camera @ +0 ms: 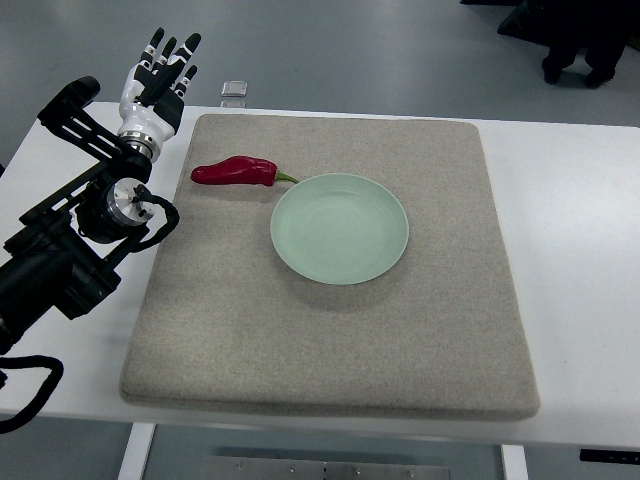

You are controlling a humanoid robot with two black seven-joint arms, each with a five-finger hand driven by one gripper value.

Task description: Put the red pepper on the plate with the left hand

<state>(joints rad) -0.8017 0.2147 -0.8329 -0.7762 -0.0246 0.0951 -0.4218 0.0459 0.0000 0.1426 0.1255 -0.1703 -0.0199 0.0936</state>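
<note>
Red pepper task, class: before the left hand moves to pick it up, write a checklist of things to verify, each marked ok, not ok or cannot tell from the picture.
1. Red pepper in plain view, lying on the grey mat, nothing covering it: ok.
2. Plate empty, ready to receive: ok.
3. Left hand holds nothing, fingers extended: ok.
4. Left hand positioned over the pepper: not ok; it sits beyond the mat's far left corner.
5. Pepper's green stem clear of the plate rim: cannot tell; they look very close.
6. Right hand out of the way: ok; not in view.
</note>
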